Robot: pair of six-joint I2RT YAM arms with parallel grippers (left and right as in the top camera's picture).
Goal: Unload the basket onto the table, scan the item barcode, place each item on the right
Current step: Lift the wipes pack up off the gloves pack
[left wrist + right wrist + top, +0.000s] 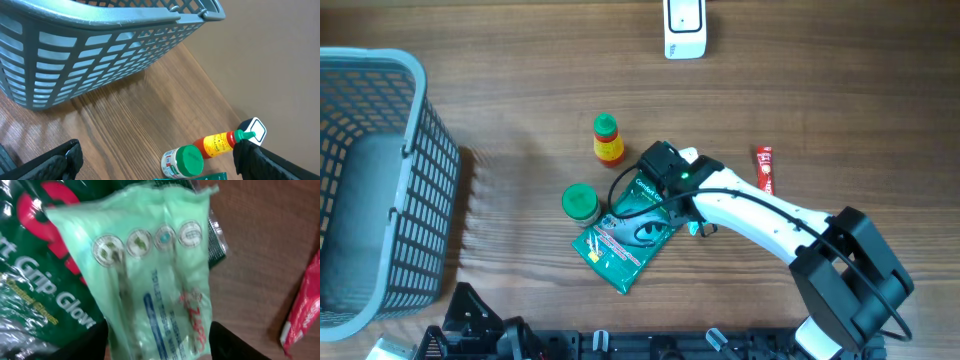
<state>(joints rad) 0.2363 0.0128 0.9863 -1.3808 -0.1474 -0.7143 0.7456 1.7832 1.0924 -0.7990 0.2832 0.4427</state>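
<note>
Overhead: the right gripper (663,182) hangs over the top end of the dark green plastic glove packet (623,243) on the wooden bench (520,120). The white barcode scanner (685,28) stands well beyond that packet.

Left wrist: the left gripper (157,155) gapes wide, holding nothing.

Right wrist: a pale green soft tissue packet (155,275) lies on the glove packet, between the right gripper's parted fingers (232,347).

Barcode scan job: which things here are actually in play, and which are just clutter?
In play: scanner; light green packet, at the right gripper.
Lying about: glove packet; sauce bottle; green-lidded jar; red sachet; basket.
</note>
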